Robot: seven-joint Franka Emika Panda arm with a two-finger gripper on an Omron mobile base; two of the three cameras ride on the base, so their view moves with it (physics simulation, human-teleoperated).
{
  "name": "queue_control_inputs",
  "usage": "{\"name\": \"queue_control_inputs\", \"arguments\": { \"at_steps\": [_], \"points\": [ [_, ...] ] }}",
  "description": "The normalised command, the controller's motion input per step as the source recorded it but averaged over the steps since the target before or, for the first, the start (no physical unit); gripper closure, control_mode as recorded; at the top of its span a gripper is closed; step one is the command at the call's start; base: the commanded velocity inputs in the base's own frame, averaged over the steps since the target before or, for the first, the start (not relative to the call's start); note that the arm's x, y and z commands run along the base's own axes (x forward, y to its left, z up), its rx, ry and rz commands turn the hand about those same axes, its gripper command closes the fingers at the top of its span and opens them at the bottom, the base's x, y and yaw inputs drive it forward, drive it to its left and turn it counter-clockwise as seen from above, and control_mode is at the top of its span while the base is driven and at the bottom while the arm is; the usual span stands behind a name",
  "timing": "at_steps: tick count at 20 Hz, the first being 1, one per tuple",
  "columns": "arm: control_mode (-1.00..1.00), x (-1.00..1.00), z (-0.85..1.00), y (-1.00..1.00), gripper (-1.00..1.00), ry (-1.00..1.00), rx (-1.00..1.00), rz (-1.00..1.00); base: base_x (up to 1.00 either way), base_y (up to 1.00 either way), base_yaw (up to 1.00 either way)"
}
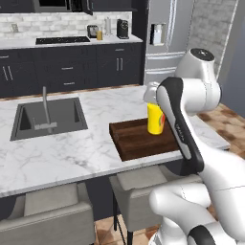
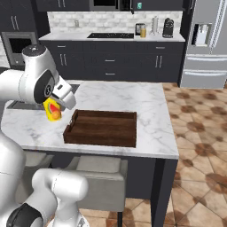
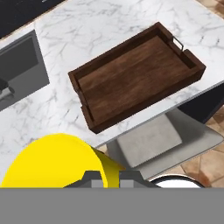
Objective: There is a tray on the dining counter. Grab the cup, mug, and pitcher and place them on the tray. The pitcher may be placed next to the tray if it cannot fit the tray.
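My white arm's elbow hides the two-finger gripper (image 3: 106, 178) in the left base view and cuts off part of the small bright yellow handleless cup (image 1: 155, 119). The arm is bent short of the dark brown wooden rectangular tray (image 3: 135, 74), the fingers closed on the cup's rim. The cup hangs over the counter beside the tray's sink-side end, its red-orange mark showing.

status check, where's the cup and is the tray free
Gripper shut on the cup, held above the counter. Tray holds nothing yet. Nothing in the way.
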Motion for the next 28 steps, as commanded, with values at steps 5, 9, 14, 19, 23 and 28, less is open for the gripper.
{"name": "queue_control_inputs", "arguments": {
  "at_steps": [5,9,14,19,23,28],
  "points": [
    [-1.00,0.03,-0.18,0.00,1.00,0.00,0.00,0.00,0.00,0.00,0.00],
    [-1.00,0.03,-0.06,0.00,1.00,0.00,0.00,0.00,0.00,0.00,0.00],
    [-1.00,0.13,-0.04,0.00,1.00,0.00,0.00,0.00,0.00,0.00,0.00],
    [-1.00,0.21,-0.11,0.00,1.00,0.00,0.00,0.00,0.00,0.00,0.00],
    [-1.00,0.23,-0.11,0.00,1.00,0.00,0.00,0.00,0.00,0.00,0.00],
    [-1.00,0.23,-0.10,0.00,1.00,0.00,0.00,0.00,0.00,0.00,0.00]
  ]
}}
